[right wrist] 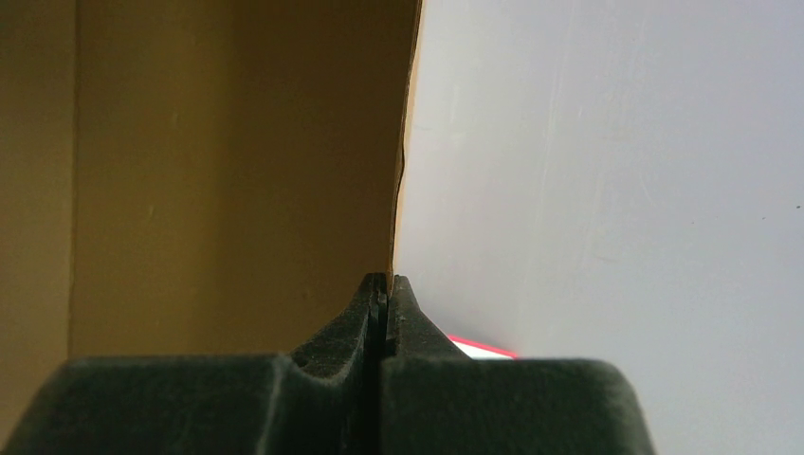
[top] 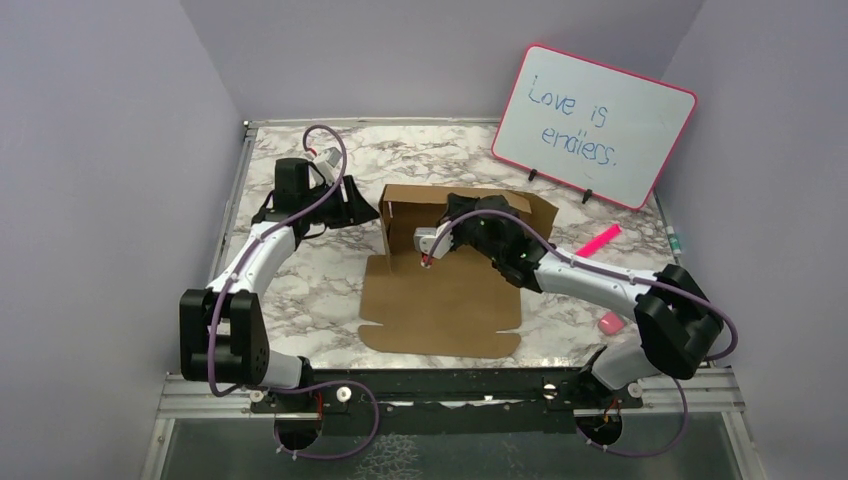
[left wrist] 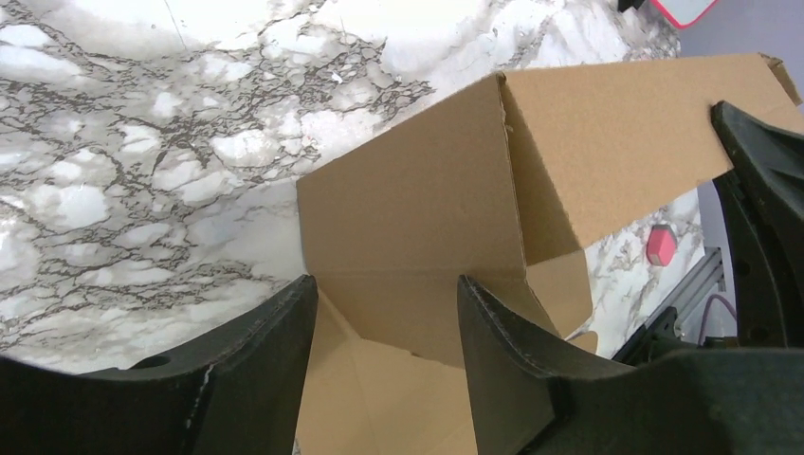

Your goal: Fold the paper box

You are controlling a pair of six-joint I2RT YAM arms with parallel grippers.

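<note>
The paper box point(top: 440, 290) is brown cardboard. Its back wall and left side wall stand up, and its front sheet lies flat on the table. My right gripper point(top: 468, 212) reaches over the box and is shut on the top edge of the back wall. In the right wrist view the closed gripper point(right wrist: 383, 289) pinches the cardboard edge point(right wrist: 237, 161). My left gripper point(top: 352, 206) is just left of the box's raised left wall. In the left wrist view it is open point(left wrist: 384, 299), with the box corner point(left wrist: 417, 209) just beyond its fingers point(left wrist: 275, 341), not gripped.
A pink-framed whiteboard point(top: 595, 125) stands at the back right. A pink marker point(top: 598, 241) and a small pink block point(top: 610, 322) lie on the marble table point(top: 300, 290) right of the box. The block also shows in the left wrist view point(left wrist: 661, 245). Purple walls enclose the table.
</note>
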